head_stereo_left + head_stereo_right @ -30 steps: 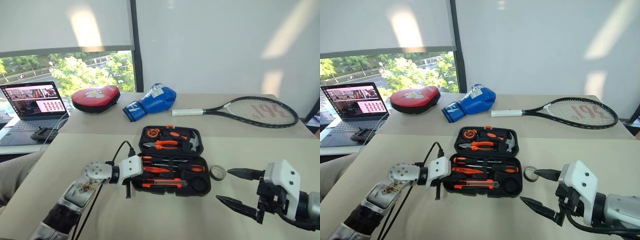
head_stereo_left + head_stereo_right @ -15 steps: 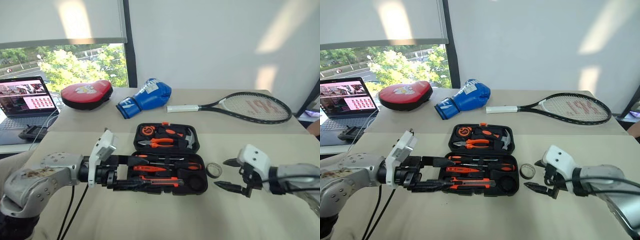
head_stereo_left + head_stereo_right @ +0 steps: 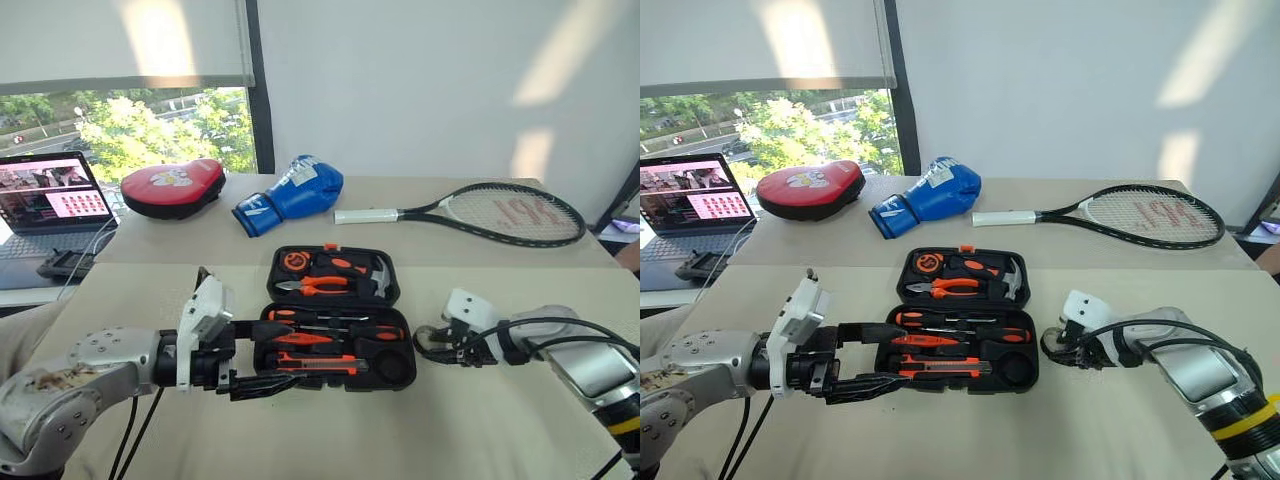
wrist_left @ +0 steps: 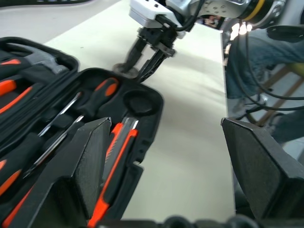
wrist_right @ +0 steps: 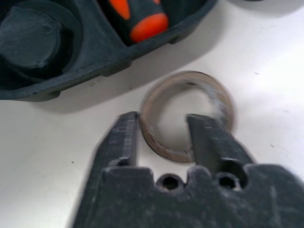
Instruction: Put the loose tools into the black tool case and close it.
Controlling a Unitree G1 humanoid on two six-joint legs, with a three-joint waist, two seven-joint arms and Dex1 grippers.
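The black tool case (image 3: 392, 300) lies open in the middle of the table. Its near half holds orange-and-black screwdrivers (image 3: 340, 322) and the utility knife (image 3: 322, 366). Just right of the case, the small grey tape roll (image 5: 213, 97) lies flat on the table. My right gripper (image 3: 427, 341) is down on it, one finger inside the ring and the other outside, partly open around its wall. My left gripper (image 3: 270, 358) hovers open and empty at the case's near left corner, pointing right across it. The left wrist view shows the case (image 4: 147, 118) with the right gripper (image 4: 142, 66) beyond it.
The case's far half holds pliers (image 3: 325, 287), a hammer and a tape measure. An empty round recess (image 3: 390, 368) sits at the near right corner. A tennis racket (image 3: 500, 212), blue boxing glove (image 3: 295, 197), red pad (image 3: 172, 187) and laptop (image 3: 50, 195) lie further back.
My right gripper came forward and down to the tape roll and went from wide open to partly open around its wall. The left gripper swung round to point right across the case and opened, then held still.
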